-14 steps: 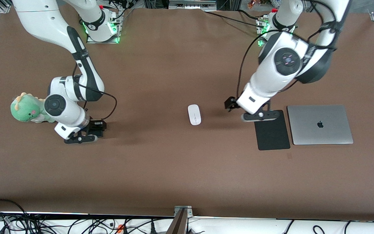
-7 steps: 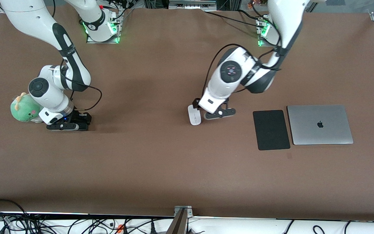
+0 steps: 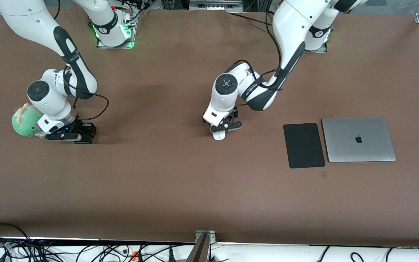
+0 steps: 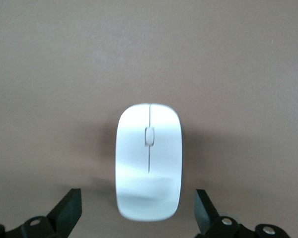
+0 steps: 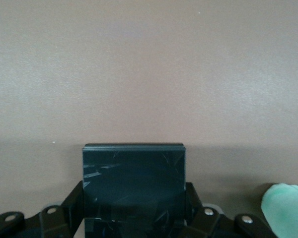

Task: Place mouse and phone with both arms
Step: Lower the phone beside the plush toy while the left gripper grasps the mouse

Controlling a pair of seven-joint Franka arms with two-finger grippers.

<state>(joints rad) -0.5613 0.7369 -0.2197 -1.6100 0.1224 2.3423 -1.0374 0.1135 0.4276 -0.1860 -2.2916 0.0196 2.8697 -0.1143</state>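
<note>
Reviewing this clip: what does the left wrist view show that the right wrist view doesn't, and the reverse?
Left wrist only: the white mouse lying on the table between the open left gripper fingers, not yet gripped. Right wrist only: the phone clamped in the right gripper, and a green plush toy beside it. Both: the brown table.

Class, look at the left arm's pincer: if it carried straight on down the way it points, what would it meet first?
Most likely the mouse. The left pincer points down, open, its fingers either side of the mouse, on the table. How much height remains is unclear.
</note>
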